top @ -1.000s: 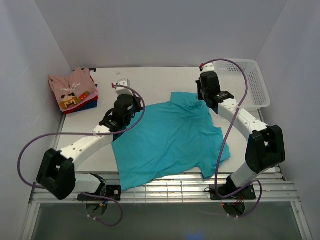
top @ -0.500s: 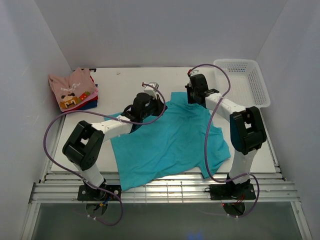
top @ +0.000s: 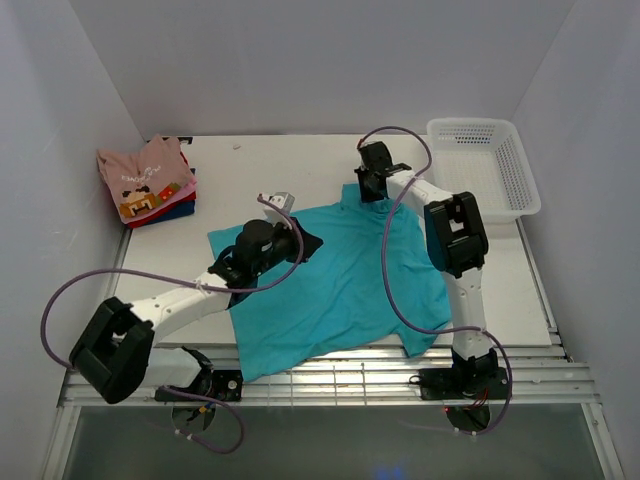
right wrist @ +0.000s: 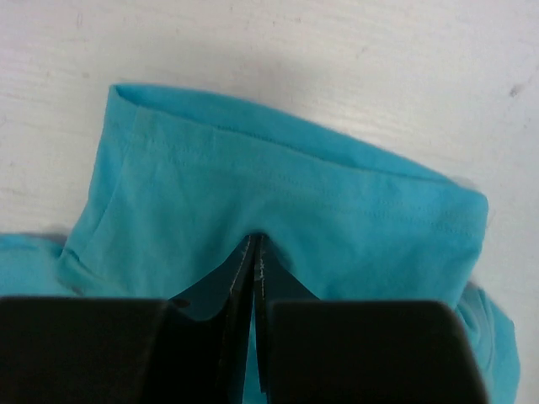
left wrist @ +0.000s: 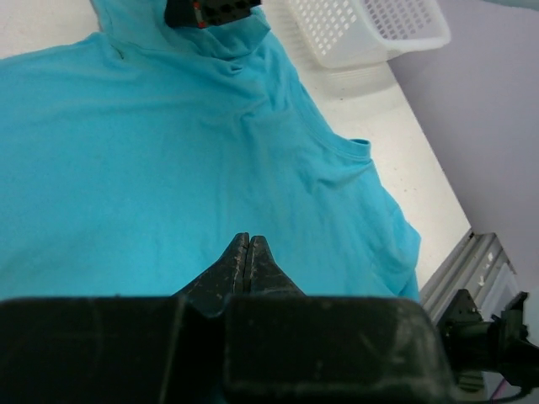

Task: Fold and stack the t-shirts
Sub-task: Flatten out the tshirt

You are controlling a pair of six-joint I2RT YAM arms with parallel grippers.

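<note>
White worktop (top: 320,160) carries everything here. Spread across its middle lies the teal t-shirt (top: 350,285), flat but wrinkled. One sleeve points to the far side, and the near hem reaches the slatted front edge.

A white mesh basket (top: 470,126) sits at the far right corner, apart from the shirt. At the far left corner rests a small pile of folded t-shirts (top: 150,180). The pink one with the block graphic is on top, with red and dark blue edges showing beneath it.

The left tool (left wrist: 249,242) is clenched, fingertips pressed together well above the shirt's left-hand part. No cloth is caught between them.

The right tool (right wrist: 255,242) is at the shirt's far edge, shut just over the hemmed sleeve, not gripping it yet. The cloth lies loose beneath its tips.
</note>
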